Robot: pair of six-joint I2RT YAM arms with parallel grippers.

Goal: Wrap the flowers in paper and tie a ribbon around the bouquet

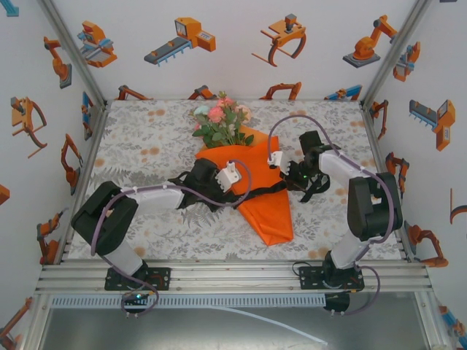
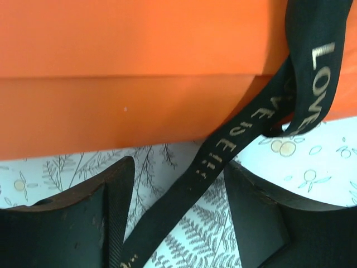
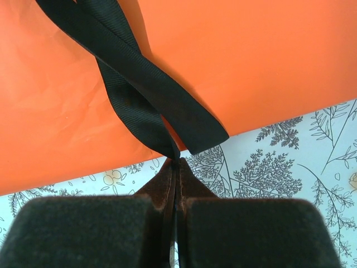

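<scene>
Floral-print worktop [image 1: 146,146] carries the bouquet [image 1: 257,191] at its centre, flowers [image 1: 221,120] toward the far edge, wrapping done; the right end effector [image 3: 175,167] pinches the ribbon [image 3: 145,95] crossed over the paper [image 3: 251,56], the left end effector [image 2: 177,173] gapes around a loose strand, so tying looks unfinished.

Fern-print tablecloth [image 1: 146,138], orange bouquet [image 1: 260,200], black ribbon [image 2: 223,149]

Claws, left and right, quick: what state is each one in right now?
Left claw: open, ribbon passing through the gap.
Right claw: closed on the ribbon.
</scene>
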